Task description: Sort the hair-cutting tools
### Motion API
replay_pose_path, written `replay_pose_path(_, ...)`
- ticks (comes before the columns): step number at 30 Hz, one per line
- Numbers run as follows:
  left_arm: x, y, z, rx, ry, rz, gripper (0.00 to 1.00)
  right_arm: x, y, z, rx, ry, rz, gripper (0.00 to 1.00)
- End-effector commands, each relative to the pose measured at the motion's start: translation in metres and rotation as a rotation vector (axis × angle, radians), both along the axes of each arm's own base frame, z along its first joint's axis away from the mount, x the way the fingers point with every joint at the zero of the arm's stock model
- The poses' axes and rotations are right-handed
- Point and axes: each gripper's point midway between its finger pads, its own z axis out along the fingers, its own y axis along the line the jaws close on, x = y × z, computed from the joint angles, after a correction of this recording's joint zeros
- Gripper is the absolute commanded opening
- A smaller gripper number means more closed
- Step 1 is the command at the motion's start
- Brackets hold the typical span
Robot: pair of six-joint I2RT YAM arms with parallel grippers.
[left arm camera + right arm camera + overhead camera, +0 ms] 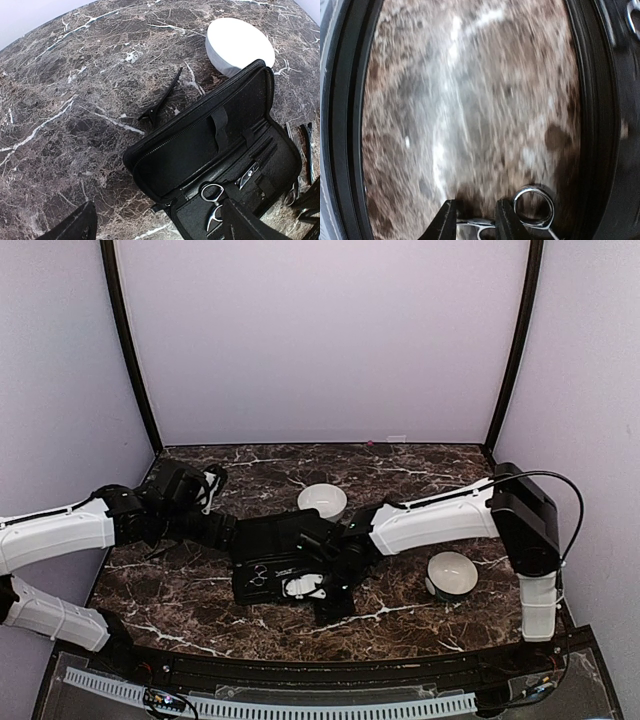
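Observation:
An open black case (275,545) lies at the table's middle. Silver scissors (212,199) with ring handles sit strapped inside it, also seen from above (258,577). A slim black clip (163,94) lies on the marble beyond the case. More thin tools (304,145) lie at the case's right side. My left gripper (160,231) is open and empty, held above the table by the case's left end. My right gripper (476,221) is shut on another pair of silver scissors (534,207), held close over the table by the case's front right (328,598).
One white bowl (322,501) stands behind the case, also in the left wrist view (240,42). A second white bowl (452,573) stands at the right. The marble table (420,480) ends at a black front rail.

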Motion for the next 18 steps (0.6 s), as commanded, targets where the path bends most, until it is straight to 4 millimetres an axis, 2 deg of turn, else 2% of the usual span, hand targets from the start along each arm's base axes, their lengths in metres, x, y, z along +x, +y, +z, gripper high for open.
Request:
replay_pose_path(1,-0.001,0.000,-0.005,-0.003,0.004,-0.005,0.88,0.024,-0.046,-0.007,-0.108,-0.028,-0.121,0.27)
replay_pose_path(8,-0.003,-0.002,-0.010,-0.008,0.025,-0.012,0.87,0.071,-0.078,-0.003,-0.140,-0.094,-0.259,0.27)
replay_pose_path(18,-0.003,-0.004,-0.004,-0.011,0.028,-0.018,0.87,0.109,-0.111,0.000,-0.171,-0.172,-0.376,0.27)
